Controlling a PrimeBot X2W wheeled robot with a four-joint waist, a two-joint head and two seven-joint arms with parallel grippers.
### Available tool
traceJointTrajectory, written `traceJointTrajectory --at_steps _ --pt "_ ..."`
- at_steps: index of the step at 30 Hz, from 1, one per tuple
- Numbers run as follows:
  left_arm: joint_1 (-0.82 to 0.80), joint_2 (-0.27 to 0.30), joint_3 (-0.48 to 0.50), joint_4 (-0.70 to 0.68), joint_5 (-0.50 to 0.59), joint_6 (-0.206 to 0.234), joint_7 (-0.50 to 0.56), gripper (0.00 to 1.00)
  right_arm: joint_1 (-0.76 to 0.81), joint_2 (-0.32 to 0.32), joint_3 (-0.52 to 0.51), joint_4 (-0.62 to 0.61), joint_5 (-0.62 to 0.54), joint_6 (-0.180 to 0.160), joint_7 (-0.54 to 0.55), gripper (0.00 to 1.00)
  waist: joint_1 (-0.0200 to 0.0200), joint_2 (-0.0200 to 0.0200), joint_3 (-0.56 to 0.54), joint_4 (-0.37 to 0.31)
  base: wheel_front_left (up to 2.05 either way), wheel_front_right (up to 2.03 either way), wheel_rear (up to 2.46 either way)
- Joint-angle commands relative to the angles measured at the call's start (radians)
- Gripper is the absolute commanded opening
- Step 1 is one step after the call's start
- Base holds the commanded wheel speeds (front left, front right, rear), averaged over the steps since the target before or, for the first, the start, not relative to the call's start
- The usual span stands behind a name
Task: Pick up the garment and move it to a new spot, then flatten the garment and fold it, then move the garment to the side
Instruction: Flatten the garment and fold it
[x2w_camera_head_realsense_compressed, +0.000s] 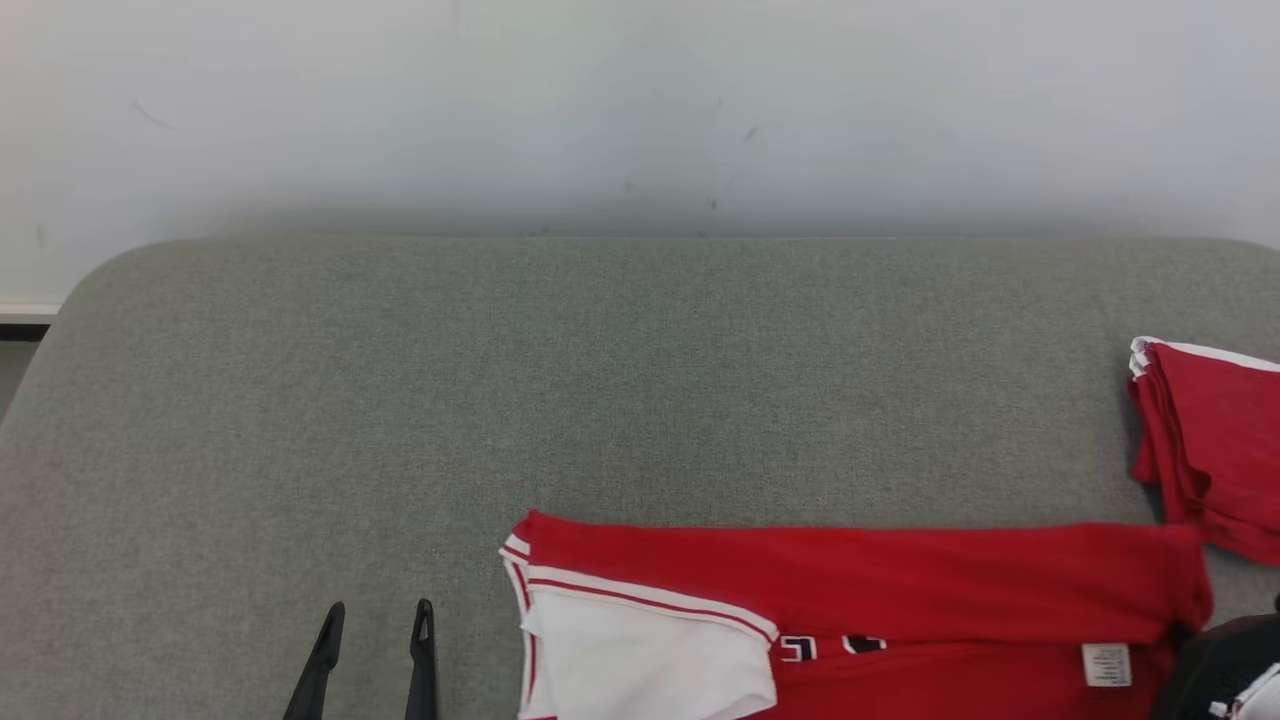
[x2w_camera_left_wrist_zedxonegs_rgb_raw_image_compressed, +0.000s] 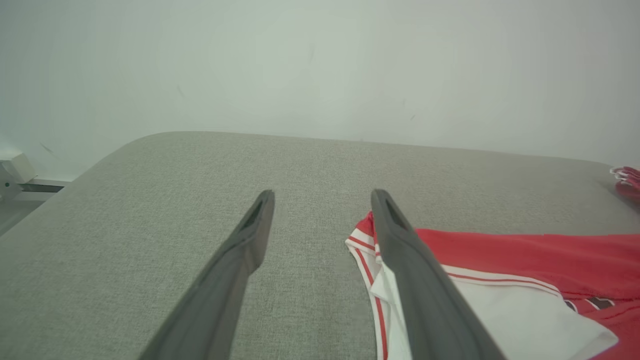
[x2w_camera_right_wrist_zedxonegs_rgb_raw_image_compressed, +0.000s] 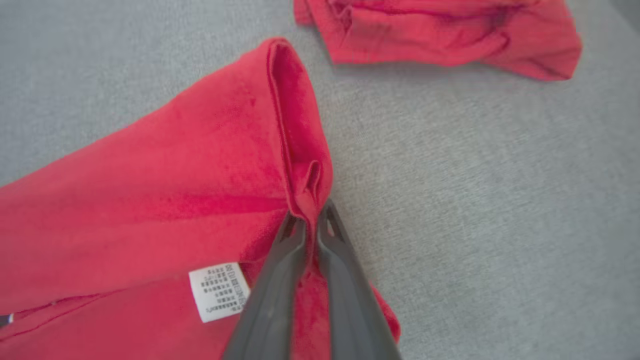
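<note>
The garment (x2w_camera_head_realsense_compressed: 850, 580) is red with a white, red-striped sleeve, and lies partly folded along the near edge of the grey surface. It also appears in the left wrist view (x2w_camera_left_wrist_zedxonegs_rgb_raw_image_compressed: 525, 260). In the right wrist view my right gripper (x2w_camera_right_wrist_zedxonegs_rgb_raw_image_compressed: 311, 215) is shut, pinching a fold at the corner of the garment (x2w_camera_right_wrist_zedxonegs_rgb_raw_image_compressed: 175, 190), just right of its white label (x2w_camera_right_wrist_zedxonegs_rgb_raw_image_compressed: 219, 291). My left gripper (x2w_camera_head_realsense_compressed: 380, 608) stands open over bare surface left of the sleeve. Nothing is between its fingers (x2w_camera_left_wrist_zedxonegs_rgb_raw_image_compressed: 324, 192). The right finger overlaps the sleeve's edge in that view.
A second red garment (x2w_camera_head_realsense_compressed: 1210, 440) lies bunched at the far right, close to the held corner (x2w_camera_right_wrist_zedxonegs_rgb_raw_image_compressed: 440, 30). The grey padded surface (x2w_camera_head_realsense_compressed: 500, 380) stretches back to a pale wall and rounds off at the far left corner.
</note>
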Motion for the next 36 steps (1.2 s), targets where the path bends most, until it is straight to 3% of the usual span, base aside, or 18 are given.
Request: traceJointTrajectory --at_steps 1,7,13,17,22,26,30,36 --pt "-0.008 0.000 0.002 -0.005 0.001 0.005 -0.001 1.00 0.009 -0.006 -0.024 -0.026 -0.019 -0.003 -0.002 0.00 0.0000 -0.0001 -0.004 -0.006 0.00 0.00 0.00" --pt "-0.002 0.002 0.001 -0.018 -0.001 0.010 0.003 1.00 0.027 -0.006 -0.108 -0.159 -0.054 -0.003 0.046 0.00 0.0000 -0.0001 -0.011 -0.022 0.00 0.00 0.00" --pt "-0.001 0.001 -0.005 -0.022 -0.002 0.011 0.007 1.00 0.071 -0.005 -0.103 -0.295 -0.041 -0.003 0.133 0.00 0.0000 -0.0001 -0.019 -0.025 0.00 0.00 0.00" --pt "0.004 0.003 -0.008 -0.021 -0.005 0.012 0.008 1.00 0.103 -0.004 -0.017 -0.370 0.018 -0.003 0.192 0.00 0.0000 -0.0001 -0.026 -0.023 0.00 0.00 0.00" --pt "0.005 0.006 -0.012 -0.024 -0.005 0.016 0.014 1.00 0.132 -0.004 0.166 -0.411 0.131 -0.003 0.229 0.00 0.0000 -0.0001 -0.035 -0.018 0.00 0.00 0.00" --pt "0.000 0.004 -0.016 -0.027 -0.004 0.016 0.016 1.00 0.150 -0.004 0.314 -0.366 0.252 -0.003 0.192 0.00 0.0000 -0.0001 -0.037 -0.007 0.00 0.00 0.00" --pt "-0.005 0.003 -0.023 -0.027 -0.002 0.012 0.018 1.00 0.124 -0.004 0.440 -0.301 0.285 -0.003 0.127 0.00 0.0000 -0.0001 -0.035 0.009 0.00 0.00 0.00" --pt "-0.006 0.009 -0.029 -0.029 0.000 0.008 0.021 1.00 0.067 -0.004 0.545 -0.208 0.307 -0.003 0.059 0.00 0.0000 -0.0001 -0.036 0.027 0.00 0.00 0.00"
